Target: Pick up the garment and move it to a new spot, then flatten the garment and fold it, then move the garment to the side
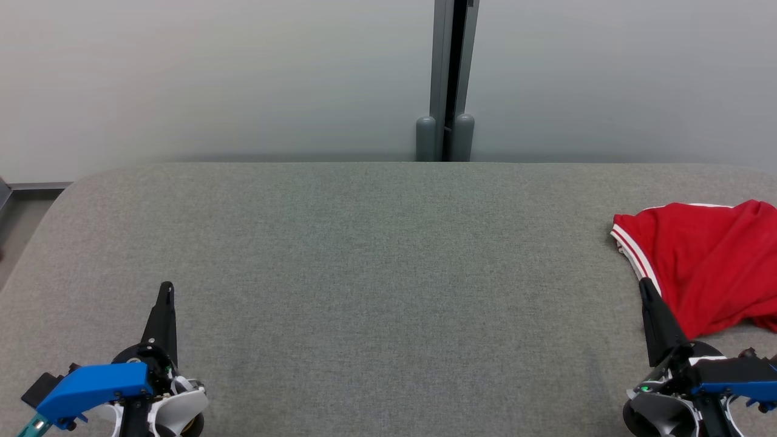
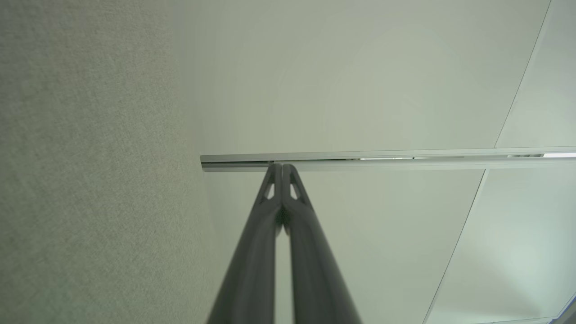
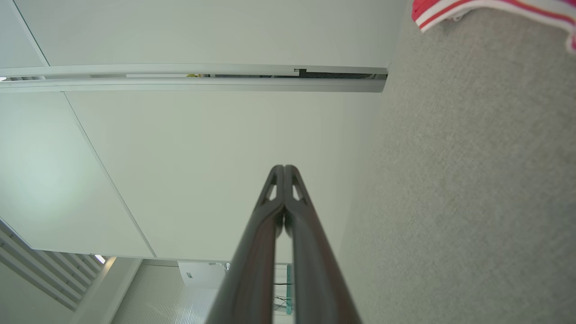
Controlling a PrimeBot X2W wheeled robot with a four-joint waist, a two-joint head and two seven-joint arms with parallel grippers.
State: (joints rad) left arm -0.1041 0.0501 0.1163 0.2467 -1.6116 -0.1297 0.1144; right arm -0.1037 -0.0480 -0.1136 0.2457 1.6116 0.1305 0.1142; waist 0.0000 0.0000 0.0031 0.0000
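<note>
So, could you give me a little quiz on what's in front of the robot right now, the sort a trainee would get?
1. True or false: the right gripper is holding the red garment.
2. Where on the grey padded surface does the garment lie? A) the robot's left; B) the middle; C) the robot's right.
3. Fill in: the fingers of the left gripper are ____ (open or shut).

Key:
1. False. The right gripper is shut on nothing, and the garment lies loose.
2. C.
3. Shut.
</note>
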